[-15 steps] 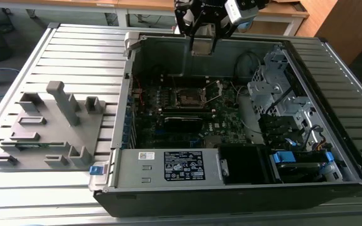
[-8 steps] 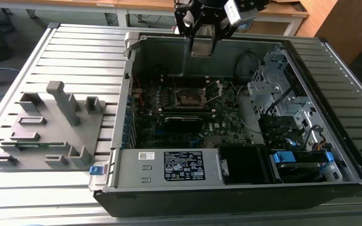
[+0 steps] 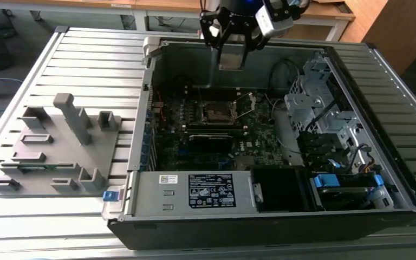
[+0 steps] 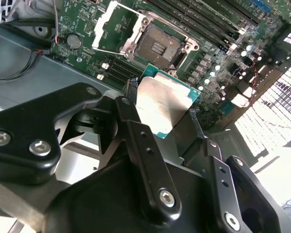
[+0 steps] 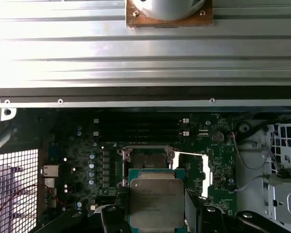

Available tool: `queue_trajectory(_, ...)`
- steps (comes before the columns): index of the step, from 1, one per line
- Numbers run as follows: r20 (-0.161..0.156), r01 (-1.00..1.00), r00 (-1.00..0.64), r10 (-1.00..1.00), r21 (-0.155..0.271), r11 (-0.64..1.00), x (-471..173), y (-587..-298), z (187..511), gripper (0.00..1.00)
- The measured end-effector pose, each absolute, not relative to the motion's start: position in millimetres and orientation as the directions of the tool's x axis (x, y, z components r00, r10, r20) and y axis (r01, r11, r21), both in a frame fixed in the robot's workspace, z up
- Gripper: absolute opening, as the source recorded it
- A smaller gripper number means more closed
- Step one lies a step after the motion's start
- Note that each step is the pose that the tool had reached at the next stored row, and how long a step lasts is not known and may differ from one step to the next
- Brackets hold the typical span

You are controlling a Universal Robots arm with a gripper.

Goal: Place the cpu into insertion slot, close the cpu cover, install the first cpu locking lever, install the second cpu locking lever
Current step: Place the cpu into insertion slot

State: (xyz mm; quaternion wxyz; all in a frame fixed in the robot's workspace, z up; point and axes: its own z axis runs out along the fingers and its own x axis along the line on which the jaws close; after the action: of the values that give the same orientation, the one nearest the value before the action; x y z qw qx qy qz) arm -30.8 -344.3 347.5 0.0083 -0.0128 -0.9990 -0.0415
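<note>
Second wrist view, nearest first: the black gripper (image 4: 162,99) sits in the foreground with its jaws clamped on two opposite edges of the cpu (image 4: 167,103). The chip's dull silver top and green border show, but its near edge is hidden behind the gripper body. Beyond the chip, and apart from it, lies the insertion slot (image 4: 160,44) with its dark contact field exposed. Beside the slot the cpu cover (image 4: 103,23) stands swung open. Glare washes it to white, but its whole frame is within the picture. Thin wire levers near the slot are hard to trace.

In the first wrist view, the held chip is cut off at its near edge and covers part of the slot behind it. The open cover shows as a bright frame to one side.

In the exterior view, a power supply (image 3: 193,190) with a white label is closest, inside the open computer case (image 3: 266,230). Past it come the green motherboard (image 3: 186,146) and the slot, with the cover tilted up on the exterior view's right of it. Farther back, the gripper hangs above the case with the chip held well clear of the slot. The arm is cut off at the picture's top. A grey moulded fixture (image 3: 49,146) lies on the slatted table (image 3: 49,227) to the exterior view's left of the case.
</note>
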Motion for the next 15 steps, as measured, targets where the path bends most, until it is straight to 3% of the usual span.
queue_trajectory(15,0.018,0.026,-1.000,0.025,0.080,0.996,-30.8,-344.3,343.5,0.54)
